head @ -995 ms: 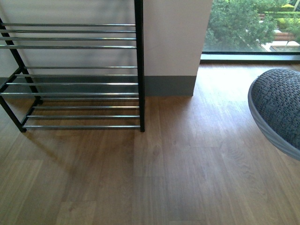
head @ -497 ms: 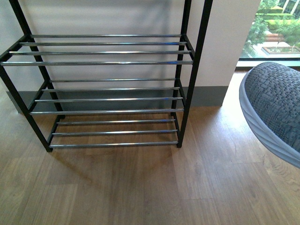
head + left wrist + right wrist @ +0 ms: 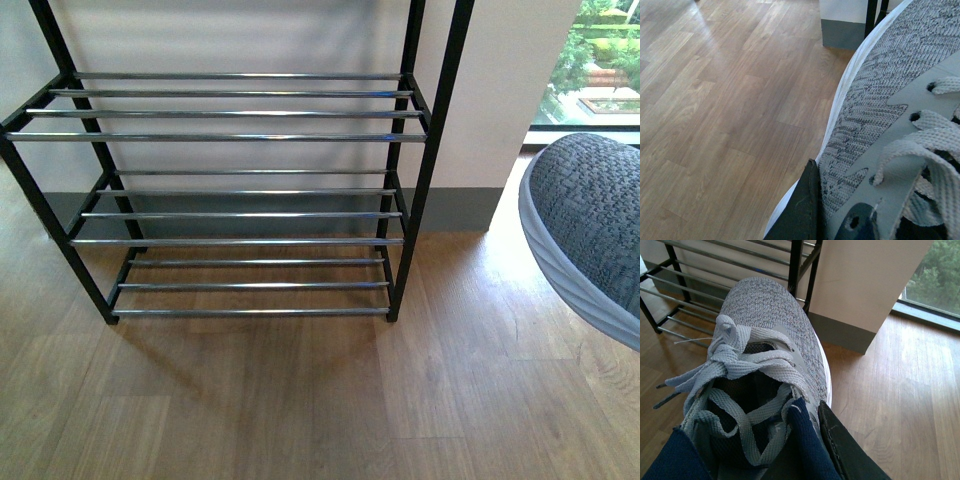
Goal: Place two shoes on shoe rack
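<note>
Our right gripper (image 3: 747, 450) is clamped on the collar of the right-hand sneaker (image 3: 770, 315), with one finger inside the opening and one outside. The toe points toward the shoe rack (image 3: 240, 137), and the sneaker is held over the wood floor (image 3: 300, 400) near the rack's right post, apart from it. Our left gripper (image 3: 830, 220) grips the left-hand sneaker (image 3: 880, 90) at its laced throat, also over the floor, with a rack post visible beyond its toe.
</note>
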